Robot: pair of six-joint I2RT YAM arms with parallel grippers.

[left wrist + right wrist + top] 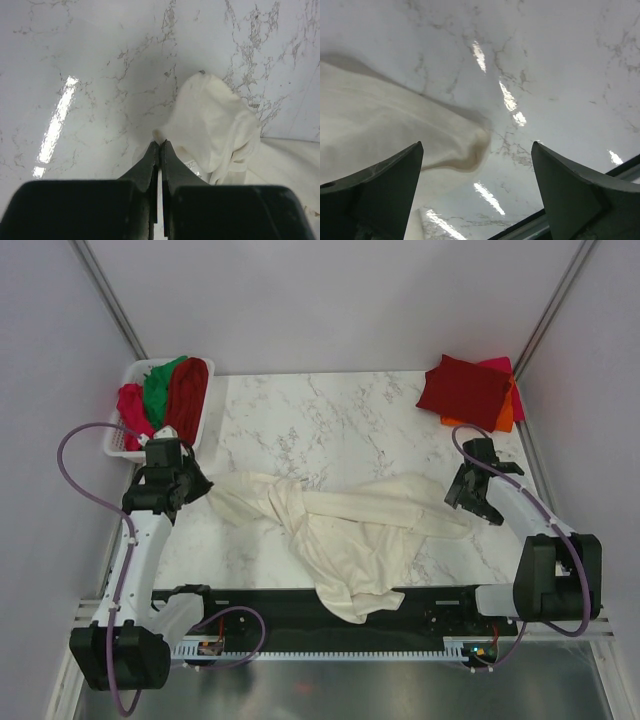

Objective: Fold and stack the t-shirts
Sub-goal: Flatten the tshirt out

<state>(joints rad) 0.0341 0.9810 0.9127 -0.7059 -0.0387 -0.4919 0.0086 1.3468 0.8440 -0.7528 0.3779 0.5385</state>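
A cream-white t-shirt [340,530] lies twisted across the marble table [330,420] — its left end at the left gripper [195,483], its right end just beside the right gripper [470,502] — with a white basket [118,447] of crumpled shirts [165,390] far left and a folded stack [465,390] far right.

Top external: high above and behind the arm bases, looking down and forward over the whole marble table [330,410], from far off.
Left wrist: just behind the left gripper [160,144], facing down at the tabletop, close.
Right wrist: behind the right gripper [477,145], low over the table, very close.
Shared: the cream-white t-shirt [340,530] and the marble show in all three views.
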